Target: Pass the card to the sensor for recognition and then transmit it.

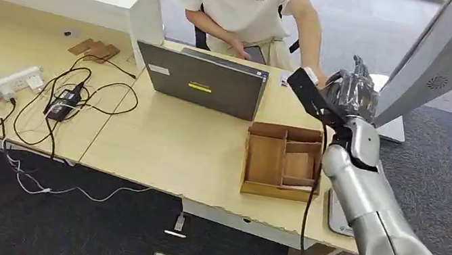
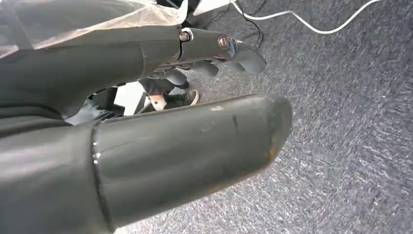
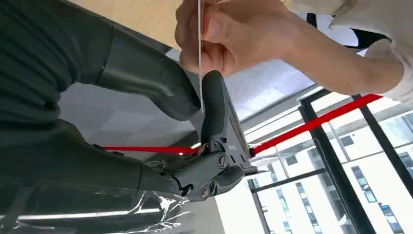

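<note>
Right robot hand (image 3: pixel 195 105): we see the card (image 3: pixel 199 53) pinched edge-on between the thick thumb and a dark finger, so the robot hand holds it. In the same right wrist view a person's hand (image 3: pixel 234 34) grips the upper part of the card. Both hold it at once; we judge this to be the transmit step, a hand-over caught midway. The thin pinch at the lower edge leaves most of the card free for the person to take.

In the head view the right robot hand (image 1: pixel 351 92) is raised above the far right of the desk (image 1: pixel 159 144), close to the person (image 1: pixel 249 8) seated behind it. The arm reaches across so the card meets the person's reach.

The tilted grey panel (image 1: pixel 425 63) stands just beside the raised robot hand. It may be the sensor unit; we cannot tell.

Left robot hand (image 2: pixel 195 122): it hangs low over the dark carpet (image 2: pixel 341 146), fingers apart, holding nothing. It has no part in the pass.

Further out on the desk: a wooden compartment tray (image 1: pixel 281 160) near the right arm, a laptop (image 1: pixel 206 83) facing the person, a power strip (image 1: pixel 4 85) with tangled cables at the left.

Risk, as a judgement: releasing before the person's grip is firm could drop the card.
</note>
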